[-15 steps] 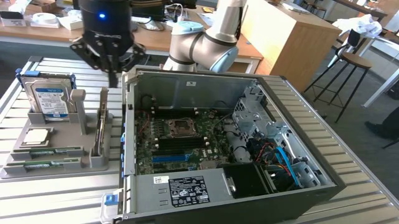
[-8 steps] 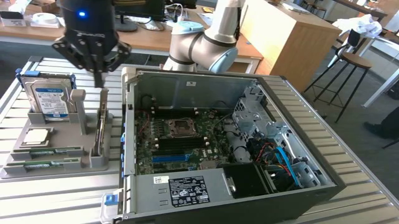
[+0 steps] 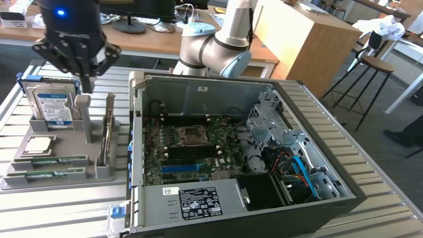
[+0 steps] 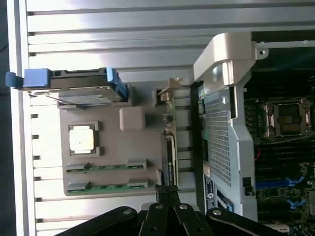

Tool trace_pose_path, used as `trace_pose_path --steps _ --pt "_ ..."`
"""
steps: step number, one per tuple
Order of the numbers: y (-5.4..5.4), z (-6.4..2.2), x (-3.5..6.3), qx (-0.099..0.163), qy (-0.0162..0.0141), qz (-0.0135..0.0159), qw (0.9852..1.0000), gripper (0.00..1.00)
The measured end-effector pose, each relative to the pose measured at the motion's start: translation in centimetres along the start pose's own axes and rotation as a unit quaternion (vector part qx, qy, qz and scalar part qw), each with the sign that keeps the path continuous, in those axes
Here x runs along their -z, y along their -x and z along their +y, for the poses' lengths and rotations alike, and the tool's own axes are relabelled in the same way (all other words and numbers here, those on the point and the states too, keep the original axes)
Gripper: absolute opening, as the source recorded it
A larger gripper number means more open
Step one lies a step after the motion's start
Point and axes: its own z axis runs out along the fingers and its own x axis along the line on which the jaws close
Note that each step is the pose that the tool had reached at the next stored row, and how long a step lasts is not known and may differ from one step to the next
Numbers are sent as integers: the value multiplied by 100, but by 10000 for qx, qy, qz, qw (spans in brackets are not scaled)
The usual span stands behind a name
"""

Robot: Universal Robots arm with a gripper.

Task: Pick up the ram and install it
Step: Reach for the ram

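A robotics lab or workshop set inside an open-plan office. An industrial robot arm point(image 3: 218, 47) rises behind a slatted aluminium tabletop point(image 3: 387, 203) that carries an open desktop computer case point(image 3: 198, 94) and a grey fixture tray point(image 3: 59, 180) of loose parts. Behind are wooden desks point(image 3: 148, 43) with monitor stands point(image 3: 131, 26), a tall wooden cabinet point(image 3: 304, 39) and bar stools point(image 3: 373, 65).
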Motion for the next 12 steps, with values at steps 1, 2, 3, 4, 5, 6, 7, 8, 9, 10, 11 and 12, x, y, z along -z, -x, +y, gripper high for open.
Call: trace_pose_path --steps 1,2,3,4,5,6,7,8,9,10,11,12 --pt "-34 -3 -2 0 0 0 10000 10" --pt "-70 -5 -3 0 0 0 10000 10" --pt "-102 -8 -4 1 0 0 10000 10" --pt "-131 -10 -6 1 -1 0 10000 10" --pt "-160 -12 -8 1 0 0 10000 10" --pt "-189 -15 -10 0 0 0 10000 10" --pt "-217 -17 -12 0 0 0 10000 10" --pt "-246 -19 -14 0 0 0 10000 10" --pt "-275 -21 -16 0 -1 1 10000 10" --pt "-304 -23 -18 0 0 0 10000 10" --pt "-331 -25 -20 1 0 0 10000 10" --pt "-357 -27 -22 1 -1 0 10000 10"
